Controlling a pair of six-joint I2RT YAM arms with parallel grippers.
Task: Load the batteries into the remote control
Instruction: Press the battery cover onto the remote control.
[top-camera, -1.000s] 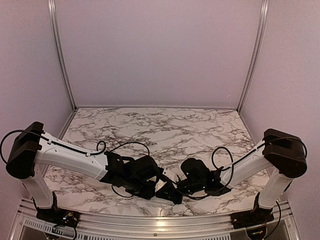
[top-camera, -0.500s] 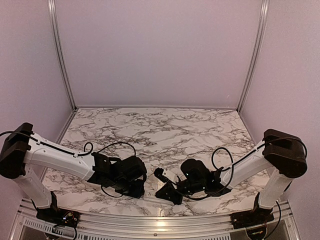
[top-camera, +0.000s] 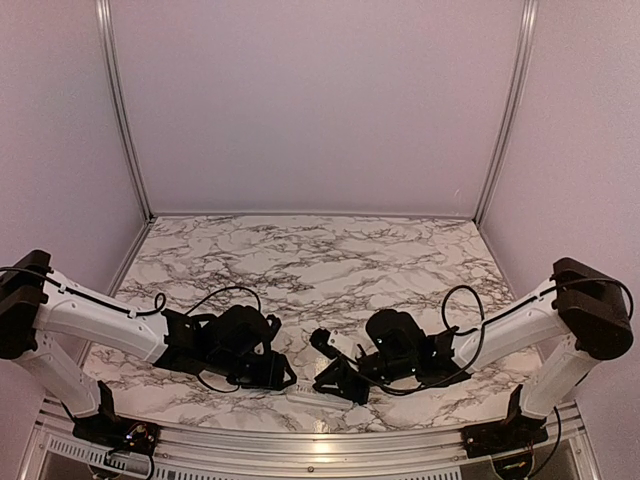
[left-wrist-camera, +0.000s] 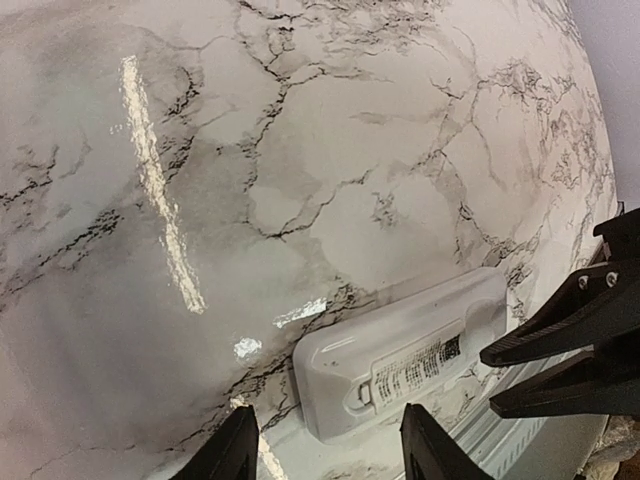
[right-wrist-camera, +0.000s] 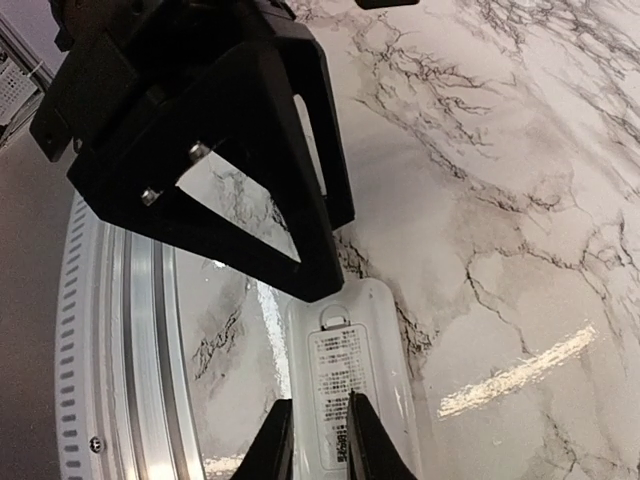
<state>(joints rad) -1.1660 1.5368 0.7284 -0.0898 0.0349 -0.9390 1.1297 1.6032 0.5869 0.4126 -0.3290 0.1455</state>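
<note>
from above, the left gripper (top-camera: 283, 372) and right gripper (top-camera: 330, 382) are facing each other low over the white marbled bench (top-camera: 330, 260); in the left wrist view, the left gripper is hanging spread above the small white rectangular plastic remote control (left-wrist-camera: 400, 350), which is lying back-up by the near edge; in the right wrist view, the right gripper is hovering slightly parted, pinching nothing.
</note>
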